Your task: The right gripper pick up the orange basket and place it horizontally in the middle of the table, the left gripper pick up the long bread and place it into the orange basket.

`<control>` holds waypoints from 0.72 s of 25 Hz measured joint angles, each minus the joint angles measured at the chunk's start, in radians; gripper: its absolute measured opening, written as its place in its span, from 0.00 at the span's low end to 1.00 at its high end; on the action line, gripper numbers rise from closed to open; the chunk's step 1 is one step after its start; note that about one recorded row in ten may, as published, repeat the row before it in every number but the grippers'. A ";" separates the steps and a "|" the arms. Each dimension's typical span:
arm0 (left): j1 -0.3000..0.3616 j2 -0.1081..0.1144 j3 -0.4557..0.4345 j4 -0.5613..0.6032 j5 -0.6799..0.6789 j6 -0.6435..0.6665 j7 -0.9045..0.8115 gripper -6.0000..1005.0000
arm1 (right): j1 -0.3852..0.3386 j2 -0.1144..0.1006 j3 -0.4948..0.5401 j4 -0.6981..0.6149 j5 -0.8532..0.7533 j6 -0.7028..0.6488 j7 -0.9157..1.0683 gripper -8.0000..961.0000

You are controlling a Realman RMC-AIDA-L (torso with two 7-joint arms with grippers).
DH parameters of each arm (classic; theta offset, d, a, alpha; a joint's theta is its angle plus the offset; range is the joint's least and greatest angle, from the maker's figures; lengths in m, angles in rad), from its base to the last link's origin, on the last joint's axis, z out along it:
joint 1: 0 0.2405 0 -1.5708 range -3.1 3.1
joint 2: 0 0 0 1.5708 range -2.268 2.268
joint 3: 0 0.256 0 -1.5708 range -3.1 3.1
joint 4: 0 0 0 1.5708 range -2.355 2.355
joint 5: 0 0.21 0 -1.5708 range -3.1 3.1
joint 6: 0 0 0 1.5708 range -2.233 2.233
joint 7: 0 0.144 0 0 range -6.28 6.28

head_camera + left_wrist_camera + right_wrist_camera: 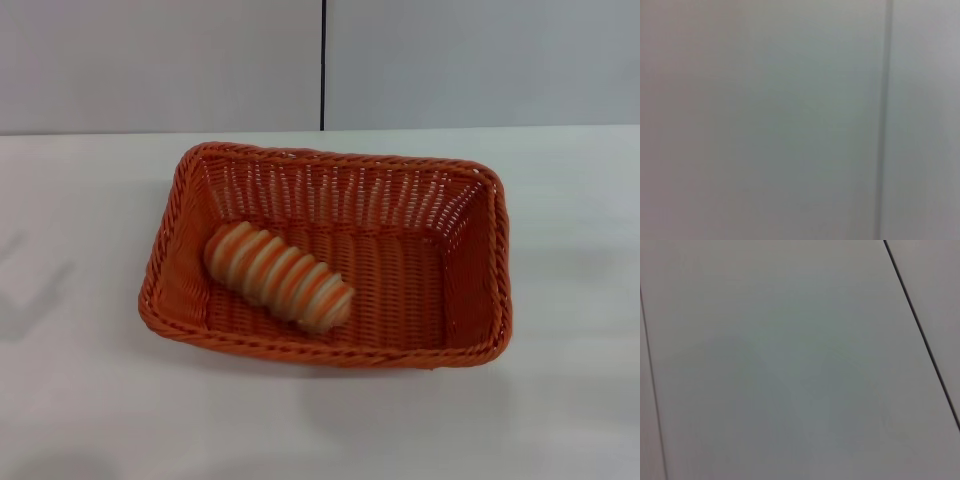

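White table (90,400): long bread (279,276) inside orange basket (470,300).

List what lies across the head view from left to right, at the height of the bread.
Bare table → left rim of the orange basket → long bread, lying slantwise inside the basket → bare basket floor → the basket's right rim → bare table again. Neither gripper shows in any view.

The orange basket (330,255) is seen at the centre of the frame, set lengthwise on the white table (90,400). The long bread (279,276) is laid inside it, in the left half, angled from upper left to lower right.
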 joint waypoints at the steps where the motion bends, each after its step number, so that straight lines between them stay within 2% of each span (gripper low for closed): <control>1: -0.001 0.000 -0.045 -0.062 0.000 0.022 0.045 0.81 | 0.012 0.000 0.012 0.010 0.000 0.000 -0.017 0.57; 4: 0.013 0.000 -0.128 -0.225 0.000 0.065 0.166 0.81 | 0.061 0.000 0.087 0.037 0.001 -0.008 -0.066 0.57; 6: 0.016 0.000 -0.135 -0.251 0.000 0.067 0.187 0.81 | 0.072 0.000 0.109 0.038 0.001 -0.014 -0.067 0.57; 9: 0.022 0.000 -0.173 -0.373 -0.001 0.073 0.282 0.81 | 0.091 -0.001 0.154 0.037 0.000 -0.033 -0.069 0.57; 10: 0.022 0.000 -0.173 -0.373 -0.001 0.073 0.282 0.81 | 0.091 -0.001 0.154 0.037 0.000 -0.033 -0.069 0.57; 14: 0.007 -0.002 -0.190 -0.493 -0.001 0.081 0.385 0.81 | 0.085 -0.007 0.199 0.031 0.000 -0.041 -0.071 0.57; 18: 0.003 -0.003 -0.191 -0.542 0.000 0.083 0.455 0.81 | 0.077 -0.013 0.240 0.029 0.000 -0.043 -0.083 0.57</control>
